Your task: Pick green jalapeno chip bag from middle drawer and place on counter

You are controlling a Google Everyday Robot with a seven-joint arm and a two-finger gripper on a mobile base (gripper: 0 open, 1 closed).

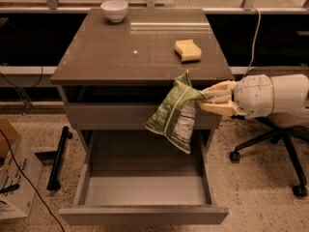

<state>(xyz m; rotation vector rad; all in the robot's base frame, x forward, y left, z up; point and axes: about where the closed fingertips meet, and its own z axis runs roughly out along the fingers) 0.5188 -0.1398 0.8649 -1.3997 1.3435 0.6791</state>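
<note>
The green jalapeno chip bag (175, 113) hangs in the air in front of the cabinet, just below the counter's front edge, with its white printed panel facing me. My gripper (203, 98) reaches in from the right and is shut on the bag's upper right corner. The middle drawer (145, 187) is pulled wide open below it, and its grey floor is bare. The counter (120, 52) is the glossy grey-brown top of the cabinet, just above and behind the bag.
A pale yellow sponge (188, 50) lies on the right part of the counter. A white bowl (114, 9) stands at its back left. An office chair base (280, 153) stands right of the cabinet. A cardboard box (12, 173) sits at the left.
</note>
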